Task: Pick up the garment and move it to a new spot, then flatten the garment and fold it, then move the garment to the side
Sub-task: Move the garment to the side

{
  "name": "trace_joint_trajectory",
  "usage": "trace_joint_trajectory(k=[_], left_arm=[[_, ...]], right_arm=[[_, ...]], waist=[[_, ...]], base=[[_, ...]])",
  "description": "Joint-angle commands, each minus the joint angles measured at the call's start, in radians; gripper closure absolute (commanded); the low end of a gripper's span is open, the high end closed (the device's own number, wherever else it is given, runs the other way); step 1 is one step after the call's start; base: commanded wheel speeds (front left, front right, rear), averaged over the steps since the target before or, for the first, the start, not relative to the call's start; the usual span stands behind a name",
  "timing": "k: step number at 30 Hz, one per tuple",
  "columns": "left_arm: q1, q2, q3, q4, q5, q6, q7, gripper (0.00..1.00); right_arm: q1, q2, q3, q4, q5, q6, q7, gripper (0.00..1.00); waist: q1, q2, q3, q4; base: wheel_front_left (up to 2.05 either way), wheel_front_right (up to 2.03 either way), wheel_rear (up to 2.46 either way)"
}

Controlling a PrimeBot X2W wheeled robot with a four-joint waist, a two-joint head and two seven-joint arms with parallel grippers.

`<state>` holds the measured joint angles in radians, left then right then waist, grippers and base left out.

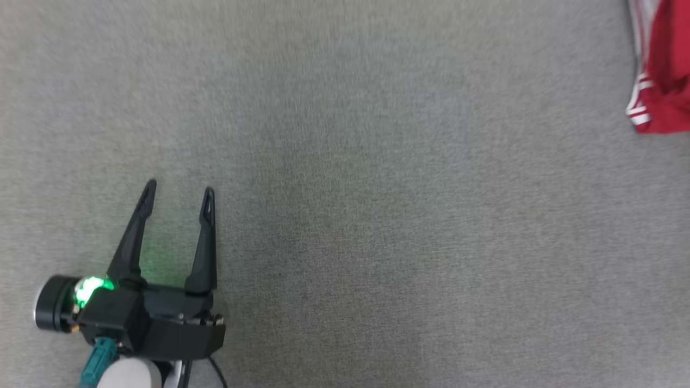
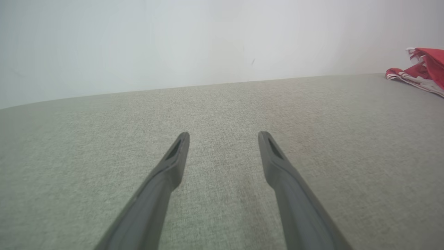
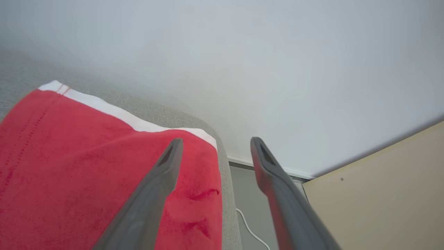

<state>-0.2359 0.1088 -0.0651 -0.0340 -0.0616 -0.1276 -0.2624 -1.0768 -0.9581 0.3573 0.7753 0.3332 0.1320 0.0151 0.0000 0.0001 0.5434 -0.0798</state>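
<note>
The garment (image 1: 666, 70) is red with white stripes and lies folded at the far right edge of the grey cloth-covered table (image 1: 345, 161). It also appears small at the far right as the garment (image 2: 421, 71). My left gripper (image 1: 179, 191) stands open over bare grey cloth at the lower left, far from it. In its own wrist view the left gripper (image 2: 223, 136) has nothing between its fingers. My right gripper (image 3: 214, 142) is open above the garment (image 3: 86, 166), near the table's corner, one finger over the red cloth and holding nothing.
A pale wall (image 2: 173, 41) runs behind the table. Past the table's right corner the floor (image 3: 256, 211) has a white cable (image 3: 249, 229) and a beige panel (image 3: 381, 194) beside it.
</note>
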Motion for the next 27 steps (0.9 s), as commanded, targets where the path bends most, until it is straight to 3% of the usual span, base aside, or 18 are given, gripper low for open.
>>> trace_joint_trajectory(k=[1,6,11,21,27], left_arm=[[0.02,-0.005,0.006,0.006,-0.009,0.002,-0.003,0.0],[0.076,-0.015,0.03,0.03,-0.017,0.008,-0.003,0.0],[0.161,-0.025,0.069,0.056,-0.027,0.013,-0.003,0.0],[0.292,-0.036,0.13,0.092,-0.036,0.02,-0.003,0.0],[0.324,-0.041,0.147,0.106,-0.037,0.016,-0.003,0.0]], right_arm=[[0.012,0.015,-0.002,0.004,-0.004,-0.003,-0.021,0.0],[0.051,0.079,-0.022,-0.001,0.013,-0.003,-0.113,0.0],[0.124,0.189,-0.021,-0.037,0.009,-0.003,-0.204,0.0],[0.337,0.406,-0.109,-0.14,-0.023,-0.003,-0.264,0.0],[0.51,0.499,-0.176,-0.235,-0.067,-0.003,-0.272,0.0]], waist=[[0.0,-0.0001,-0.076,0.0],[0.0,-0.0001,-0.188,0.001],[0.0,-0.0001,-0.32,-0.009],[0.0,-0.0001,-0.48,-0.015],[0.0,-0.0001,-0.526,-0.004]], base=[[0.0,0.0,0.0],[0.0,0.0,0.0],[0.0,0.0,0.0],[0.0,0.0,0.0],[0.0,0.0,0.0]])
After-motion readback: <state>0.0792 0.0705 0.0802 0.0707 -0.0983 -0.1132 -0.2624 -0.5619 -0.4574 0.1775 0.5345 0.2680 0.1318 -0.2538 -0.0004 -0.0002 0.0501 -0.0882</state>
